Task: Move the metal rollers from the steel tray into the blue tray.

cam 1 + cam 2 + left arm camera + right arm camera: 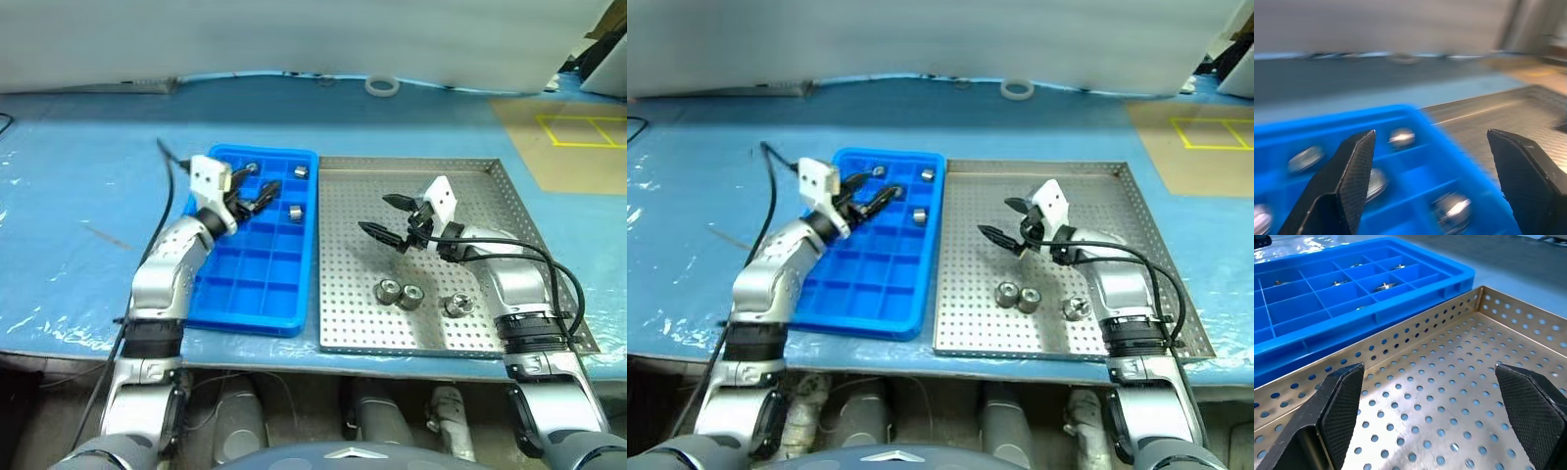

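Left gripper (253, 192) over blue tray (245, 311), fingers apart, empty. Rollers in far compartments (301, 171). Steel tray (490, 338) alongside on bench (69, 196); right gripper (382, 215) above it, fingers wide apart, empty. Three metal rollers (400, 294) near front. No readable writing.

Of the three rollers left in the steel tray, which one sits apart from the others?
The roller nearest the right arm, on the steel tray. The other two sit touching as a pair toward the blue tray; this one lies alone.
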`<state>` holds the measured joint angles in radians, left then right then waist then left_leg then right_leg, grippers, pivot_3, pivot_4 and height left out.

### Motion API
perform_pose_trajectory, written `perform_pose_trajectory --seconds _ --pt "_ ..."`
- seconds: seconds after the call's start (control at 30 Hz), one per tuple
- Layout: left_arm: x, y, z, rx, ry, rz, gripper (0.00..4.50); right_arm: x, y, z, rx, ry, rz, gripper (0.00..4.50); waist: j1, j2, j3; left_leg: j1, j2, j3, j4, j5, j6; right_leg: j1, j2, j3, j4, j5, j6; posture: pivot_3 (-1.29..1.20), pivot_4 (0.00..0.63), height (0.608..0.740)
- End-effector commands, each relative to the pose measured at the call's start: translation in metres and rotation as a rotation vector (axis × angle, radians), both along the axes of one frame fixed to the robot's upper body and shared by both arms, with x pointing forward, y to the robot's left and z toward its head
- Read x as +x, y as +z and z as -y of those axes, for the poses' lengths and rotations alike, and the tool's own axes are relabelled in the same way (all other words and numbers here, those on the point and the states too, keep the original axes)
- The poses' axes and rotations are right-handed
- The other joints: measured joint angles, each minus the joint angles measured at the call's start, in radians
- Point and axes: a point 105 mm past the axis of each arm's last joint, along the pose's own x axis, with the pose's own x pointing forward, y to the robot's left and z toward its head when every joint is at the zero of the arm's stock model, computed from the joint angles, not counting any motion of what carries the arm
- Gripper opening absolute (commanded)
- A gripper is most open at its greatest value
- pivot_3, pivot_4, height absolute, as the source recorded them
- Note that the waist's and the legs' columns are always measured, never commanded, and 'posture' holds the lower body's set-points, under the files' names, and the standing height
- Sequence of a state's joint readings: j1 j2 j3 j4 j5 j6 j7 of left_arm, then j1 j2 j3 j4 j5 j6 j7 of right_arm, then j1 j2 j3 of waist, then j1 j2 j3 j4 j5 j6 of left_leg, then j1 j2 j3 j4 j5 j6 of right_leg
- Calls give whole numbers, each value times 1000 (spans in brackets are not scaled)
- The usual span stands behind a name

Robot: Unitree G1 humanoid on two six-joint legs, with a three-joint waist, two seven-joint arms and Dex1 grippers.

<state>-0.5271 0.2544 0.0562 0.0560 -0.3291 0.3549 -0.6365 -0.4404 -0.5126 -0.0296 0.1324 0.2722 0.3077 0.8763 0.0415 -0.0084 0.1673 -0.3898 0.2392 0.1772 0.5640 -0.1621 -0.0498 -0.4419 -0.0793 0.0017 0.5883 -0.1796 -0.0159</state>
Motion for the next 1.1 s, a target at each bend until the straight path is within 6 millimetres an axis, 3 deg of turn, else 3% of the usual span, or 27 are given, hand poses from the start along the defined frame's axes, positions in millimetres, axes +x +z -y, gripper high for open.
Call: perform_pose_trajectory --seconds 0.03,0.2,0.37,0.53,0.77,0.87,1.0,1.1 --pt "-17 -1 47 99 -391 38 3829 -16 15 28 0 -68 20 4500 -6 0 0 0 0 0 0 0 0 0 0 0 0 0 0 -351 150 740" --pt "-26 -22 85 232 -701 -21 3829 -44 9 50 -35 -123 -46 4500 -36 0 0 4 0 1 -1 0 0 2 1 3 0 0 0 -460 150 740" --pt "-26 -45 111 347 -832 -81 3829 -66 6 60 -45 -167 -84 4500 -83 1 -1 5 0 2 0 0 0 2 2 4 0 0 0 -550 150 740" --pt "-32 -68 132 494 -911 -79 3829 -80 4 68 -45 -231 -98 4500 -113 2 -1 4 0 2 1 -2 2 3 2 4 -2 0 1 -611 150 740" --pt "-43 -83 143 548 -992 -101 3829 -87 -1 70 -50 -259 -120 4500 -144 2 -1 1 -1 1 5 -4 6 3 1 1 -5 0 1 -628 150 740" --pt "-46 -91 142 590 -1004 -94 3234 -84 2 67 -47 -255 -114 4500 -154 2 -1 1 -2 1 6 -4 6 3 1 1 -5 -4 8 -618 150 740" --pt "-42 -86 140 557 -979 -81 1883 -79 4 62 -43 -238 -106 4500 -164 2 -1 -1 -2 1 7 -5 7 3 1 0 -5 -4 9 -618 150 740" --pt "-36 -76 136 495 -931 -62 1732 -76 9 55 -20 -211 -93 4500 -166 2 -1 -1 -3 1 8 -5 8 4 0 0 -5 -3 6 -578 150 740"
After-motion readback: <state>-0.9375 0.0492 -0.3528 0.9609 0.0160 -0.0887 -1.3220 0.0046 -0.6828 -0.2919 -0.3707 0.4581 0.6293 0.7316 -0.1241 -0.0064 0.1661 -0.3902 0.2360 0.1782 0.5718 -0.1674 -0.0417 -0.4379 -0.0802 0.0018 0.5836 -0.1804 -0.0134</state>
